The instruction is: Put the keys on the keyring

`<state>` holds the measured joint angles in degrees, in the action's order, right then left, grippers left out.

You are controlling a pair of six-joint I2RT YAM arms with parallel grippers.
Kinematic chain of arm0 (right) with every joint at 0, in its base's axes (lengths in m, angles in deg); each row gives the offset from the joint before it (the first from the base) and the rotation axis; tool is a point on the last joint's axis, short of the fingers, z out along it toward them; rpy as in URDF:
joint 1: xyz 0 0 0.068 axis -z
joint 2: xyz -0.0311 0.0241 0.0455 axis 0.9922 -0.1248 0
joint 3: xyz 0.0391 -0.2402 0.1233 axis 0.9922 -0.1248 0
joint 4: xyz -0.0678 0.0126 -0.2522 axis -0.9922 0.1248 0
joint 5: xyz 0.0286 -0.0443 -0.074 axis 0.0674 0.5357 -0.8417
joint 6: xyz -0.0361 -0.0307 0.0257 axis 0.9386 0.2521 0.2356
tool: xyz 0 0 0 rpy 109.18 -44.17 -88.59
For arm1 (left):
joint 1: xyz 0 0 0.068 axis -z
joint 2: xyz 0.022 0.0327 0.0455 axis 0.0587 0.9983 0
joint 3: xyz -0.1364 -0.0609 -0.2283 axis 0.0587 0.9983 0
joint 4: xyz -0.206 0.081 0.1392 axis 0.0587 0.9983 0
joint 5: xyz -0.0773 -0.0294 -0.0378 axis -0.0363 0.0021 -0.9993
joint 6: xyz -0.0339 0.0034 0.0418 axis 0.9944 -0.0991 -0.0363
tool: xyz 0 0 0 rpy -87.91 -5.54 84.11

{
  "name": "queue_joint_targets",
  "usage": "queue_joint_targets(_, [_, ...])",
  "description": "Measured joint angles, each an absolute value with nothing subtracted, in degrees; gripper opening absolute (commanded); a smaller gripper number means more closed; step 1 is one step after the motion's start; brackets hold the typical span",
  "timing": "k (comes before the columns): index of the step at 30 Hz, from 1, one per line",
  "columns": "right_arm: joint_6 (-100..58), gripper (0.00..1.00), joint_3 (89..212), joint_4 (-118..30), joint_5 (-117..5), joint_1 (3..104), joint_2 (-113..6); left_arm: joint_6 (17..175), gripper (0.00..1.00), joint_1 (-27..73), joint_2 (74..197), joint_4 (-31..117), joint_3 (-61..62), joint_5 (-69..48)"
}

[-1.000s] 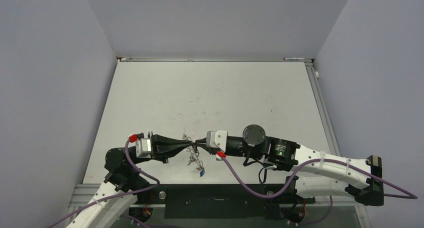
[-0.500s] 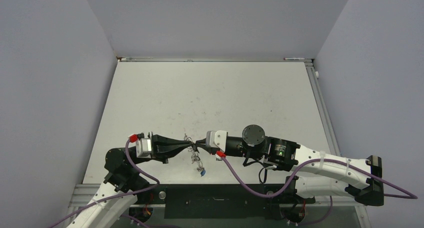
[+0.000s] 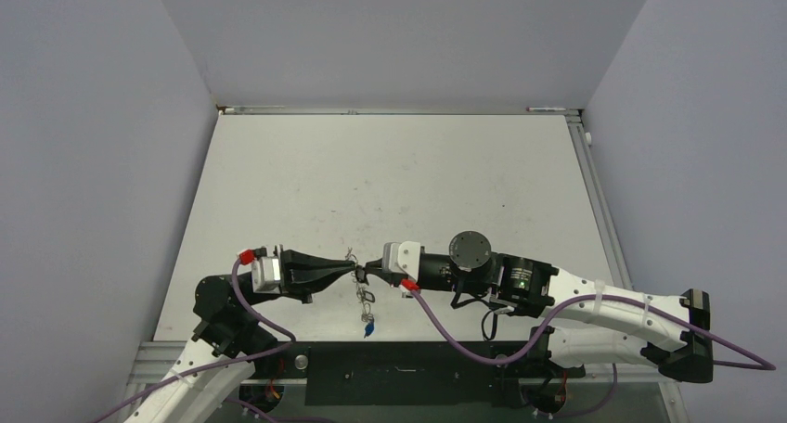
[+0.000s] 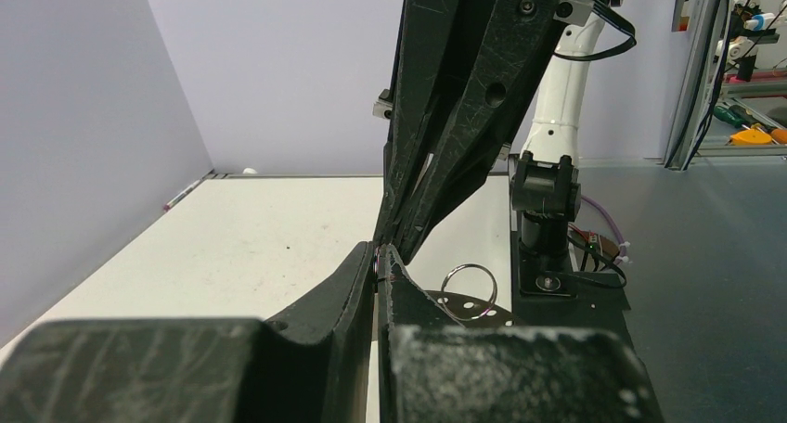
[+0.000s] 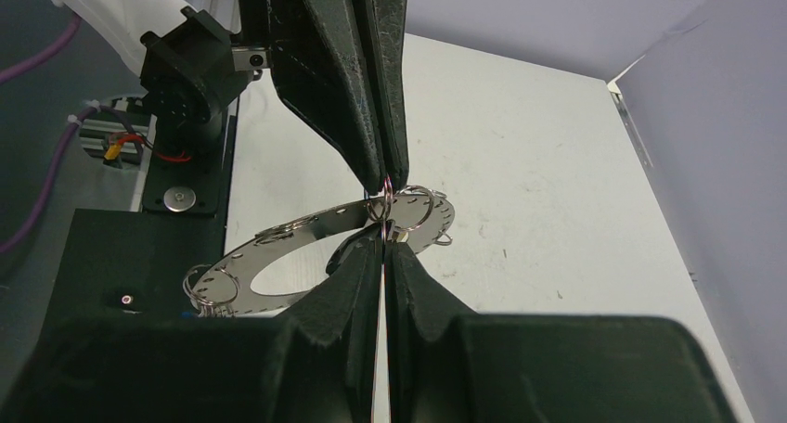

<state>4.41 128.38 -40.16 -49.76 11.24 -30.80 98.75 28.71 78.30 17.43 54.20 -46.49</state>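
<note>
The right gripper [image 5: 383, 239] is seen closed, its black fingers pressed together on a small wire loop in front of the keyring [image 5: 269, 242], which is held tilted above the white table [image 5: 529, 154]. From the left of the scene the left gripper [image 5: 389, 184] is set tip to tip with it, likewise closed, beside a wire loop [image 5: 419, 208]. More loops [image 5: 206, 288] are gathered at the ring's near end.

Scuffed white table [image 3: 390, 182]; lilac walls [image 3: 93, 163] around.

Keys [image 3: 368, 325] too small to count in the top view; keyring [image 5: 278, 242] rim partly hidden behind the right fingers [image 5: 343, 293].
</note>
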Motion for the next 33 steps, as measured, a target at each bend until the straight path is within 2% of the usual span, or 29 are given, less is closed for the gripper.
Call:
queue_joint_targets(4, [4.24, 0.3, 128.38, -39.74, -49.74, 11.24, -30.8, 98.75, 0.0, 28.69, 78.3, 17.52, 54.2, -46.42])
queue_joint_targets(9, [4.15, 0.39, 128.38, -38.74, -49.74, 11.28, -30.82, 98.75, 0.0, 28.38, 78.28, 17.48, 54.13, -46.07])
queue_joint_targets(26, [4.87, 0.37, 128.94, -39.15, -49.15, 12.05, -32.33, 99.18, 0.0, 28.38, 78.34, 16.78, 54.11, -46.29])
queue_joint_targets(33, [4.89, 0.3, 129.67, -40.11, -47.2, 12.35, -33.86, 99.2, 0.0, 28.38, 78.34, 16.63, 54.11, -46.31])
